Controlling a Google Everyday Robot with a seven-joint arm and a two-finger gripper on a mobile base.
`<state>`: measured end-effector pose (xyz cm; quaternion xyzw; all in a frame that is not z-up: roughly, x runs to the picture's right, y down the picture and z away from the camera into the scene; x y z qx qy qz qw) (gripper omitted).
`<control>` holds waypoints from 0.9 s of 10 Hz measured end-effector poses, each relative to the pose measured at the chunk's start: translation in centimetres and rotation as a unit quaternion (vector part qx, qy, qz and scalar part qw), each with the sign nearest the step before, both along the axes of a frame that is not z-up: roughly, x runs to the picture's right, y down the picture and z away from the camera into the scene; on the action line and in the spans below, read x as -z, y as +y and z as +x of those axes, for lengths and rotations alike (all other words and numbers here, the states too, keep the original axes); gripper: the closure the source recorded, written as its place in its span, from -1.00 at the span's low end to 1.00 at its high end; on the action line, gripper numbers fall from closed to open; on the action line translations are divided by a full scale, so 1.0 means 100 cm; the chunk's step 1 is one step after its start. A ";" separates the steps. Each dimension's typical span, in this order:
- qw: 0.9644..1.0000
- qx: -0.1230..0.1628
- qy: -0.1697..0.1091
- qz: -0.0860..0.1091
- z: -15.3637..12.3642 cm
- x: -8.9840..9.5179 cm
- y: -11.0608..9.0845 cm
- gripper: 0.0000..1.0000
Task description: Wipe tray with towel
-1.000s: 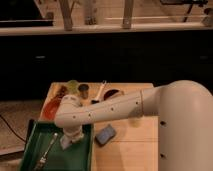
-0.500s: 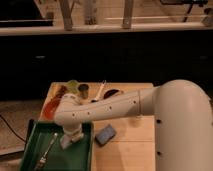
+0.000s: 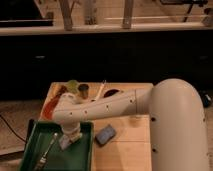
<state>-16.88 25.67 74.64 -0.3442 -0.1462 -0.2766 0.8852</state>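
Observation:
The dark-green tray (image 3: 82, 159) lies at the table's near left corner. My white arm reaches from the right and bends down into the tray's upper middle. My gripper (image 3: 70, 135) points down there, shut on the pale towel (image 3: 67, 143), which rests on the tray floor just under it. The fingers are mostly hidden by the wrist and the cloth.
A metal utensil (image 3: 47, 150) lies diagonally in the tray's left half. A blue-grey pad (image 3: 105, 134) sits on the wooden table (image 3: 125, 150) just right of the tray. Behind the arm are an orange bowl (image 3: 50, 108), a dark cup (image 3: 83, 90), a green item (image 3: 72, 86) and a thin stick (image 3: 100, 90).
The arm's bend has edged slightly to the left. The gripper and towel stay at about the same spot in the tray.

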 end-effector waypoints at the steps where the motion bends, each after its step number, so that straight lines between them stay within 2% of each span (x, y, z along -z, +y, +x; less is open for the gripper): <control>1: 1.000 0.003 -0.002 -0.001 -0.001 0.000 0.001 0.95; 9: 0.999 0.035 -0.034 -0.008 -0.015 -0.004 0.007 0.95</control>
